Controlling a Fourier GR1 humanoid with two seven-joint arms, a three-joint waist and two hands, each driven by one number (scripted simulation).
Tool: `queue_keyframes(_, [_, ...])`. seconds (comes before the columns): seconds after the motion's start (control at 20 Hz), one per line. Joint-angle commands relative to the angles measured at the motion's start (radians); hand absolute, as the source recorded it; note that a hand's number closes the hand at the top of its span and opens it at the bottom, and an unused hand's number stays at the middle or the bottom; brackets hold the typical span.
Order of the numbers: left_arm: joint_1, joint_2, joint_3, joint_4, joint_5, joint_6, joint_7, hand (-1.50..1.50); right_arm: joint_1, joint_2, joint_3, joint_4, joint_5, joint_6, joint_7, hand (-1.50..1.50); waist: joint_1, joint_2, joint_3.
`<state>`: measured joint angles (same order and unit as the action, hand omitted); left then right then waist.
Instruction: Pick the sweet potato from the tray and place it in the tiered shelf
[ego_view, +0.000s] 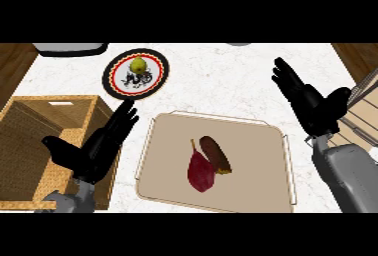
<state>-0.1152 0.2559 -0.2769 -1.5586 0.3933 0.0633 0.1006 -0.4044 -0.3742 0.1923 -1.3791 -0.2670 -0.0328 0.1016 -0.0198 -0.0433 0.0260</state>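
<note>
Sweet potato (200, 171) — a reddish-purple, pointed root — is seen lying on the beige tray (251, 197), left of the tray's middle. Just beside it, touching along its upper right, a darker brown oblong vegetable (215, 154) is laid at a slant. The tray is set on the white marbled counter (221, 75).

The left robot hand (92, 152) is held open, fingers straight and spread, over the right side of a woven wicker basket (33, 130) at the view's left. Nothing is held in it.

The right robot hand (314, 105) is raised at the right, fingers extended and apart, also holding nothing — well apart from the sweet potato. Behind it, slatted wooden boards (363, 112) are partly seen at the right edge.

A round plate (118, 82) with a dark rim is placed near the counter's far left, with a yellow-green pear (138, 64) on it.
</note>
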Motion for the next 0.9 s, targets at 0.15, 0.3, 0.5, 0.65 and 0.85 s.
queue_keyframes(0.15, [-0.046,0.018,0.004,0.076,-0.239,0.078,-0.125,0.0,-0.117,0.056,0.012,0.078,0.019,0.021,0.015,-1.5,0.033,0.049,-0.026])
queue_keyframes(0.3, [-0.043,0.052,0.038,0.021,-0.208,0.057,-0.072,0.0,0.001,0.305,-0.168,0.077,-0.317,-0.059,0.015,-1.5,0.012,0.07,0.023])
queue_keyframes(0.5, [-0.048,0.07,0.046,0.038,-0.262,0.066,-0.063,0.0,-0.01,-0.072,0.037,0.18,0.323,-0.244,-0.034,1.5,0.027,0.052,-0.032])
queue_keyframes(0.65, [-0.076,0.038,0.058,0.088,-0.292,0.095,-0.065,0.0,0.081,0.138,-0.019,0.226,0.312,-0.473,-0.226,-1.5,0.015,0.052,-0.024])
queue_keyframes(0.85, [-0.113,-0.006,0.051,0.136,-0.325,0.113,-0.072,0.0,0.103,0.19,-0.13,0.227,0.162,-0.389,-0.427,-1.5,0.015,0.046,-0.025])
